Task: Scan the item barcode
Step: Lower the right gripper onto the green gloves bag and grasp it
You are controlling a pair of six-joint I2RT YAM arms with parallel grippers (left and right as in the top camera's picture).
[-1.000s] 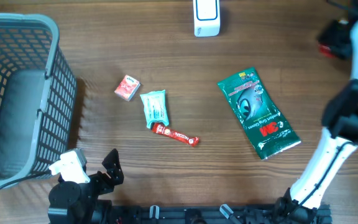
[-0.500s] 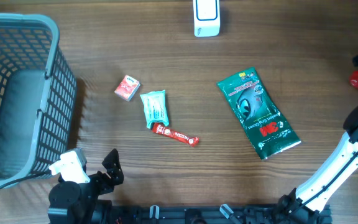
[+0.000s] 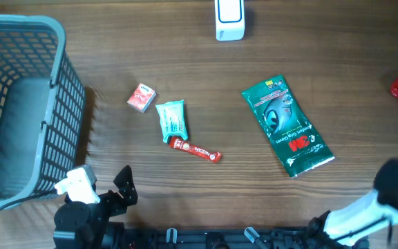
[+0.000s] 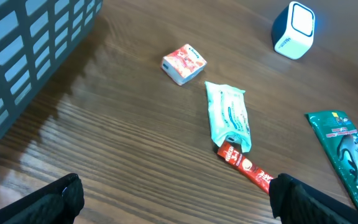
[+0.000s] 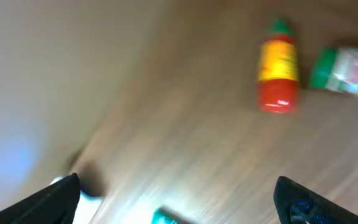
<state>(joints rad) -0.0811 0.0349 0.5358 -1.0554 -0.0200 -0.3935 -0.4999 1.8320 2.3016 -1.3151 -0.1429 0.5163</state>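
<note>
Grey mesh basket [image 3: 65, 117], wooden table [image 3: 323, 55]

1 grey mesh basket [image 3: 68, 104]. 1 white scanner unit [image 3: 229, 19]. Loose items, 1 ea.: sm. red box [image 3: 141, 97], pale-green wipes pkt [image 3: 171, 119], red stick sachet [image 3: 195, 149], green 3M pouch [image 3: 287, 126], red-yellow bottle [image 5: 278, 66] w/ green cap. Plus 1 blurred green-white thing [image 5: 347, 71] beside it, can't ID.

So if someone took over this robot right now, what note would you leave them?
The left pincer is open and empty, near the basket.
The right pincer is open and empty, off to the right.
The green packet, wipes pack, red sachet and small red box lie mid-table. The scanner stands at the far edge.
Done: nothing is at the scanner.
Left: pick an item and show its barcode.
</note>
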